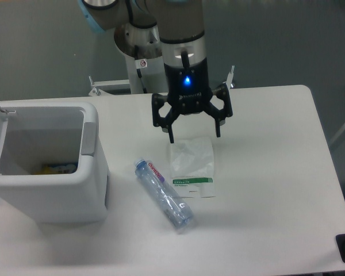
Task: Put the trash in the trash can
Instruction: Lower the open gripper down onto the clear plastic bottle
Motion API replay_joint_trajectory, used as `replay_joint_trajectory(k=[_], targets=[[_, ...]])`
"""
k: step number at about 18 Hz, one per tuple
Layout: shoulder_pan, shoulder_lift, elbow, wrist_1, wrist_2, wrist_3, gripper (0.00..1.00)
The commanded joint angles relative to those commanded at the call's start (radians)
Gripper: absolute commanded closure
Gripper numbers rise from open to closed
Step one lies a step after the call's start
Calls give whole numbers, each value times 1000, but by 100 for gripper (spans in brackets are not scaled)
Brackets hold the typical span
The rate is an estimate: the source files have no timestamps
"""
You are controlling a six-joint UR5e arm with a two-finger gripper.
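- The white tabletop (276, 172) is lying flat and bare around the pieces, giving you room on every side.
- The boxy white plastic trash can (57, 172) is standing at the left, lid up.
- The crushed clear plastic bottle (163, 194) is lying diagonally, just left of the packet.
- The flat clear-white packet with green-striped label (191, 167) is lying directly under your gripper (194, 137), which is hanging spread and empty.
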Motion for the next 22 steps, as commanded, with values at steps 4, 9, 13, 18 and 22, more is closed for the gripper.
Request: replay_joint_trajectory(k=[4, 9, 13, 18, 22], targets=[[-2, -48, -14, 2, 34, -9, 0], [-8, -132, -106, 8, 29, -55, 0], [-21, -213, -95, 15, -13, -185, 0], [-25, -301, -43, 15, -76, -232, 0], [-25, -357, 6, 26, -118, -250, 0]])
